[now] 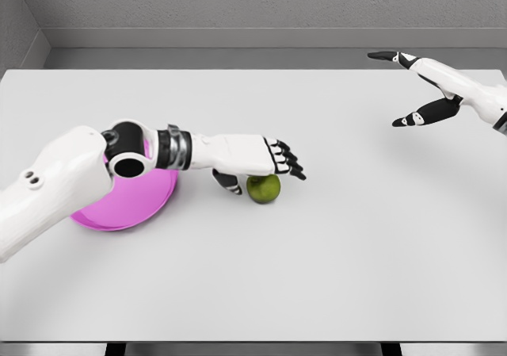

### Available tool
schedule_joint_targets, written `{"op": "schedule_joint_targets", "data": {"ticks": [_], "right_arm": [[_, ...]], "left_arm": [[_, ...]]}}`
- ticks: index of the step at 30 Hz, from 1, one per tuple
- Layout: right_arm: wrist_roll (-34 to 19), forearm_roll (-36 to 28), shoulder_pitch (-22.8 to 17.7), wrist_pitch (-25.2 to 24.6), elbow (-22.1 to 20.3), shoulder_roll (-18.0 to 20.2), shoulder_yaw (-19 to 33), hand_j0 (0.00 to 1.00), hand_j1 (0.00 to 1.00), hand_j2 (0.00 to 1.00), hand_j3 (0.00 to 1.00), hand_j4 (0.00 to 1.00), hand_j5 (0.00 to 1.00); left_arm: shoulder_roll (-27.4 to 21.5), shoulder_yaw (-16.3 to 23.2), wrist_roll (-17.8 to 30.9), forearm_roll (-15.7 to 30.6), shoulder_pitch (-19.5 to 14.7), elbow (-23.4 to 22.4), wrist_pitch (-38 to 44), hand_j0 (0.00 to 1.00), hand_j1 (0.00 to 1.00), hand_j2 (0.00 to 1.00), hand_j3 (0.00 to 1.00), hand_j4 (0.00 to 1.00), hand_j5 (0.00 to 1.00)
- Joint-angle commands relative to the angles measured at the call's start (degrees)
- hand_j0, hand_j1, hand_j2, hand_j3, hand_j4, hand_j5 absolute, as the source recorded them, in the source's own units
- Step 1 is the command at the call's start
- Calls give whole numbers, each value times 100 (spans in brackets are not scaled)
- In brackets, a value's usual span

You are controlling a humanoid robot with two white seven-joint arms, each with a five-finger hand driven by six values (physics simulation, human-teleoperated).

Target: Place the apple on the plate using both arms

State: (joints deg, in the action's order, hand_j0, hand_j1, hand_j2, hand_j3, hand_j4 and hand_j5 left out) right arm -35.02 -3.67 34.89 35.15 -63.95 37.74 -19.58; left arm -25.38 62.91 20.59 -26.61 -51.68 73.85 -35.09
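A green apple [264,188] rests on the white table [317,261], about at the middle. My left hand [265,166] hovers right over it, palm down, fingers stretched out past the apple and thumb [227,181] hanging down on its left side; the fingers do not close around it. A pink plate [131,205] lies on the table to the left of the apple, partly hidden by my left forearm. My right hand [428,82] is raised at the far right, far from the apple, with its fingers spread and nothing in it.
The table's back edge has a strip of grey floor and then a grey wall behind it; the front edge runs along the bottom of the view. My left arm [63,185] crosses over the plate from the lower left.
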Motion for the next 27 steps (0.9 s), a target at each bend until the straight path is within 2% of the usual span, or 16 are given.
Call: {"op": "schedule_joint_targets", "data": {"ticks": [1, 7, 11, 27], "right_arm": [[2, -46, 0, -15, -4, 6, -54, 100, 100, 100, 100, 100, 100], [2, -46, -9, -15, -4, 6, -72, 100, 100, 100, 100, 100, 100], [2, -46, -9, -15, -4, 23, -72, 100, 100, 100, 100, 100, 100], [2, -46, 0, -15, -4, 23, -169, 100, 100, 100, 100, 100, 100]], "left_arm": [[16, 73, -2, 33, -26, -2, 9, 99, 99, 99, 99, 99, 99], [16, 125, -2, 33, -61, -2, 9, 92, 92, 92, 92, 92, 92], [7, 143, 42, 33, -79, 15, 9, 83, 83, 83, 83, 83, 83], [7, 415, 59, 7, -70, 33, 9, 82, 82, 82, 82, 82, 82]]}}
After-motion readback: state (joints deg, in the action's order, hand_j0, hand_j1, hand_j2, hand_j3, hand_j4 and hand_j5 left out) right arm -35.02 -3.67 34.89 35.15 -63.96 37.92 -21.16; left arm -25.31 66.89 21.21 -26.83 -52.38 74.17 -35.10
